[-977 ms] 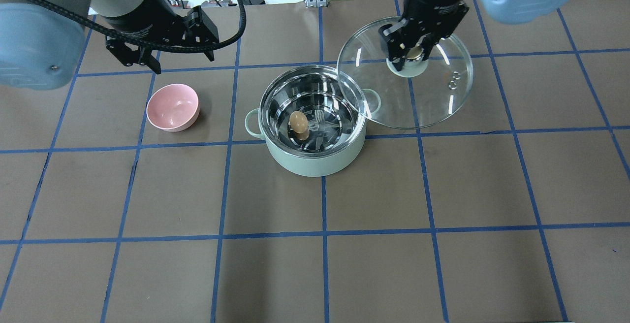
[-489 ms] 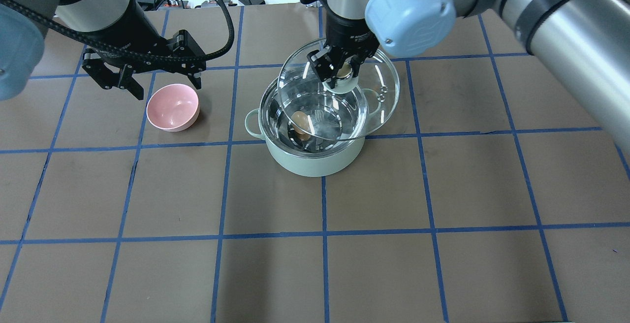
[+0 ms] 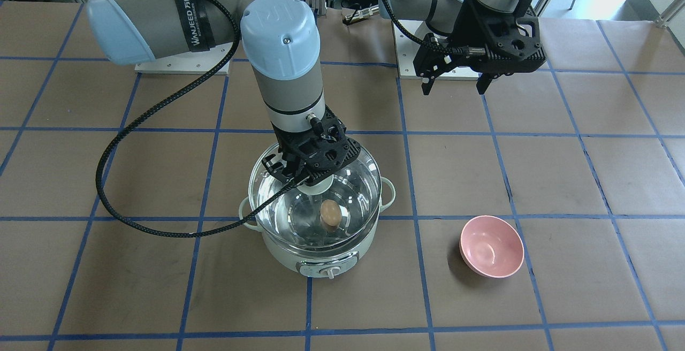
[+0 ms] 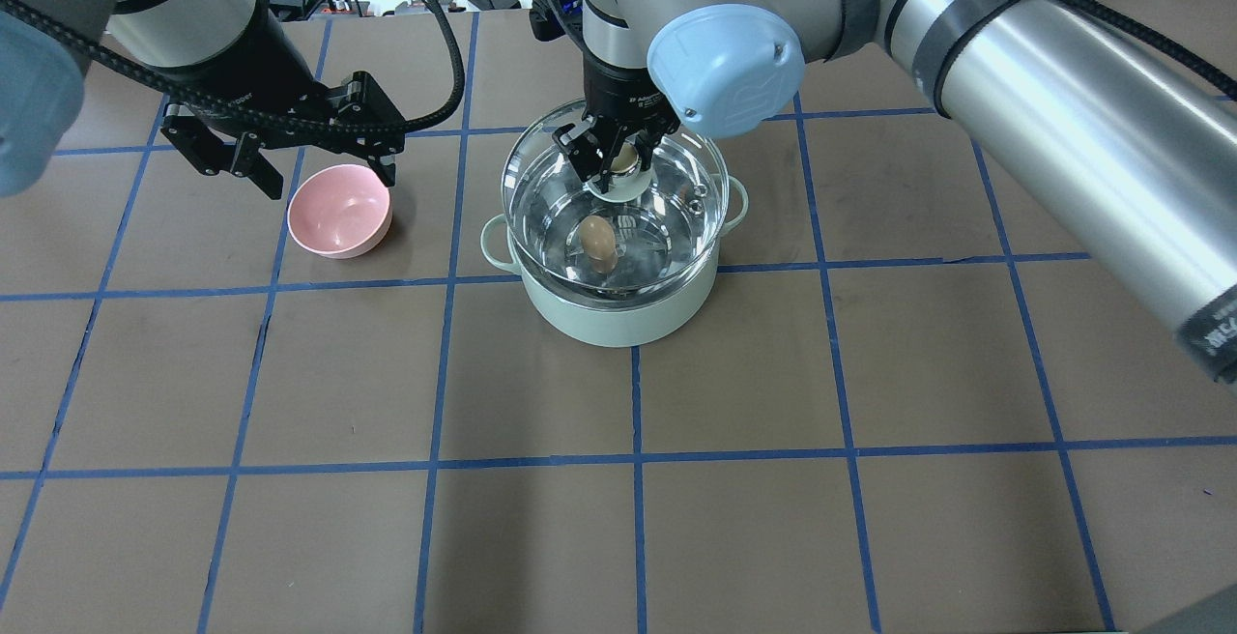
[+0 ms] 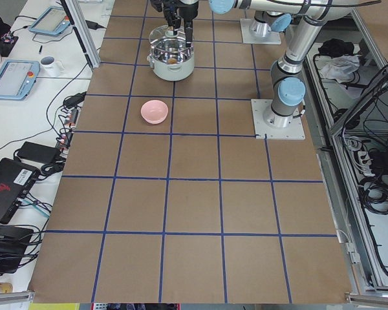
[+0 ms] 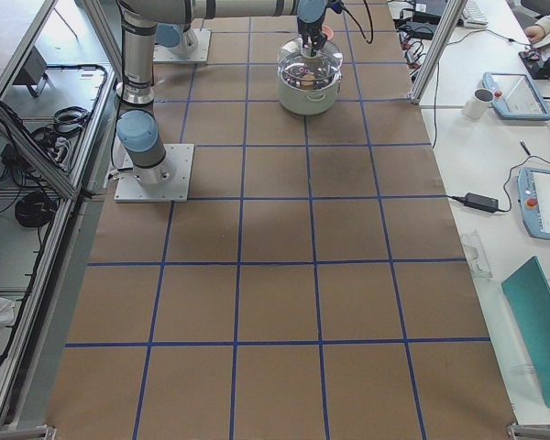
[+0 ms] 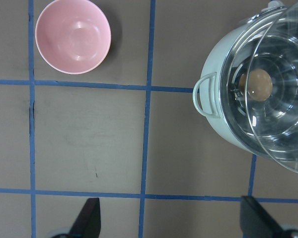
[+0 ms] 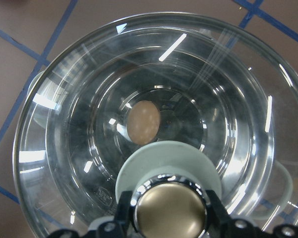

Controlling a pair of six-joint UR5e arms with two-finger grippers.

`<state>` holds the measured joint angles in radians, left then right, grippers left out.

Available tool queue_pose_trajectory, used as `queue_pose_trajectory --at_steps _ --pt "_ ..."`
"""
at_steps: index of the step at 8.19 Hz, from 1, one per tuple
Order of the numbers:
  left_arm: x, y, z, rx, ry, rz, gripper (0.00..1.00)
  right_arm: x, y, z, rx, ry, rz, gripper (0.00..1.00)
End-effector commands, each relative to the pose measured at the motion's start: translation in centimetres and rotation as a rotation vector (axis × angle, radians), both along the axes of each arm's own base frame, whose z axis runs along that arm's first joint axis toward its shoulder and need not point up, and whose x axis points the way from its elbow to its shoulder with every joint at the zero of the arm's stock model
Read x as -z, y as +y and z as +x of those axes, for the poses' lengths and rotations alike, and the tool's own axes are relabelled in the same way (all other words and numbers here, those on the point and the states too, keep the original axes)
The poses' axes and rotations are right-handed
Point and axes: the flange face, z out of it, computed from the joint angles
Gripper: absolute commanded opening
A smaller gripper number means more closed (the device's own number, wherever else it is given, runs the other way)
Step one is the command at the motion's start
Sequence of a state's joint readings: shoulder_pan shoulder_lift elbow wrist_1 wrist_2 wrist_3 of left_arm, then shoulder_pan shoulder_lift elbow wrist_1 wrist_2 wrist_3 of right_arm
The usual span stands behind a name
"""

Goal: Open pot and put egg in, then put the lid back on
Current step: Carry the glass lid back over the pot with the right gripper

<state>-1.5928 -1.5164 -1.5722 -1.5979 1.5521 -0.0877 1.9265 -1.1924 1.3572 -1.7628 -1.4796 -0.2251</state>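
Observation:
The pale mint-green pot (image 4: 618, 320) stands mid-table with the light-brown egg (image 4: 598, 240) lying on its steel bottom. My right gripper (image 4: 618, 162) is shut on the beige knob (image 8: 170, 210) of the clear glass lid (image 4: 681, 185) and holds it level over the pot's opening, apparently slightly above the rim. From the front view the lid (image 3: 278, 201) covers the pot (image 3: 321, 259) and the egg (image 3: 330, 213) shows through the glass. My left gripper (image 4: 324, 165) hangs open and empty above the table behind the pink bowl.
An empty pink bowl (image 4: 340, 211) sits on the table to the left of the pot, also in the left wrist view (image 7: 73, 35). Brown paper with blue tape lines covers the table (image 4: 773, 518). Cables lie at the far edge.
My right gripper carried the lid leftward from beside the pot to directly over its opening. My left gripper shifted a little left and nearer the pink bowl, still open.

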Motion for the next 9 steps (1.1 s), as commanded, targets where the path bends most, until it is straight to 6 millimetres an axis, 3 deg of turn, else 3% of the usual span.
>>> queue_pose_trajectory --at_steps 1,9 --pt "0.0 0.0 0.0 0.004 -0.002 0.0 1.0 1.4 -0.6 0.8 -0.015 -0.016 0.006 0.0" --pt "0.0 -0.2 0.1 0.001 0.003 -0.005 1.0 3.3 -0.5 0.7 -0.013 0.003 0.049 0.0"
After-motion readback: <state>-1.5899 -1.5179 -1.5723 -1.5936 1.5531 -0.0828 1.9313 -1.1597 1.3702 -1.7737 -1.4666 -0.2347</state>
